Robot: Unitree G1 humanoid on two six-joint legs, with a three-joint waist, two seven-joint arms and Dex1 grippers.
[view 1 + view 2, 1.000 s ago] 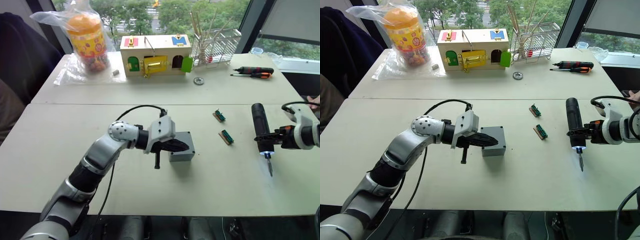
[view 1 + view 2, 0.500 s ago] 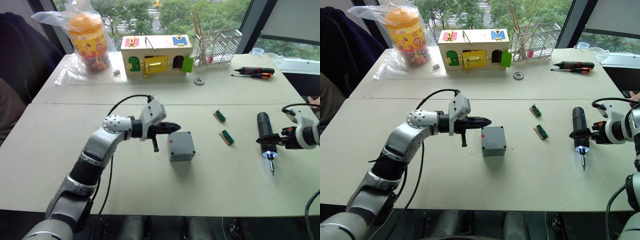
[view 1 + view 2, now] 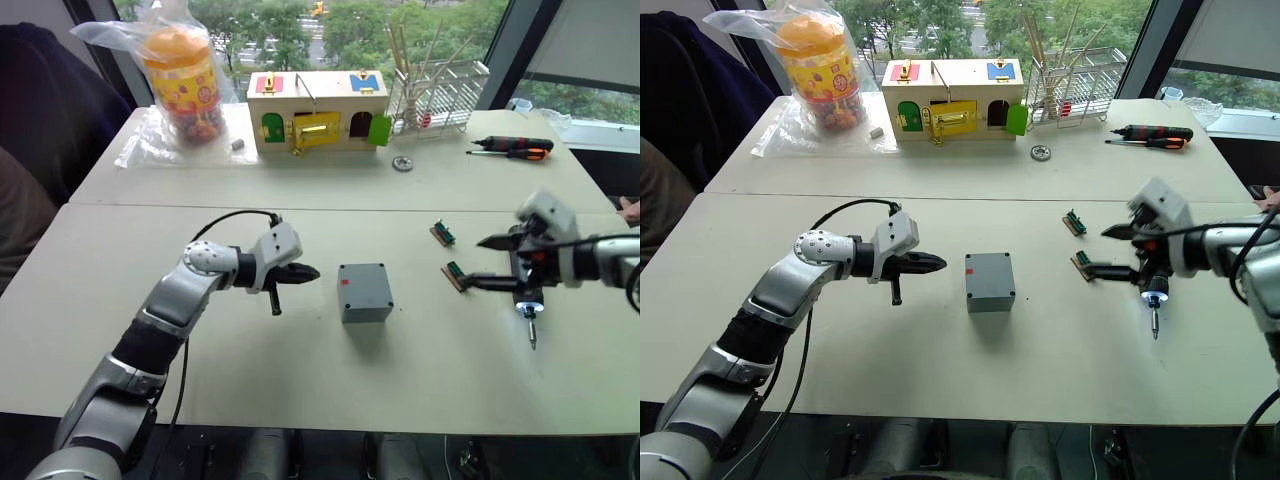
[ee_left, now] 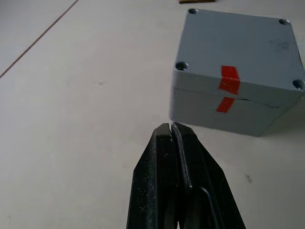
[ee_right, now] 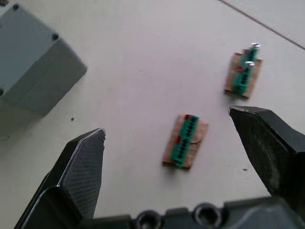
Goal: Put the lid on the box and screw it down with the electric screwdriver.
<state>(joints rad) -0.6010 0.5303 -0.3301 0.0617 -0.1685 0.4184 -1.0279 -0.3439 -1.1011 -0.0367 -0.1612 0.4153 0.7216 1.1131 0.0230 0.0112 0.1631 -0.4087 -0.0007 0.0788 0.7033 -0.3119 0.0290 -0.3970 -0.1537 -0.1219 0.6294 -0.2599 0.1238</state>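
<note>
While left jaws stay pinched empty, right jaws gape over the pale table (image 3: 300, 390) beneath windows (image 3: 290, 25).

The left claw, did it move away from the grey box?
Yes. The left claw was over the box a second ago; now it has pulled back toward the robot's left, with bare table between them. The box stayed put.

Bright daylight pours in from the windows behind the wooden box (image 3: 317, 110); soft shadows fall toward the camera, and the wrist close-ups blur slightly.
</note>
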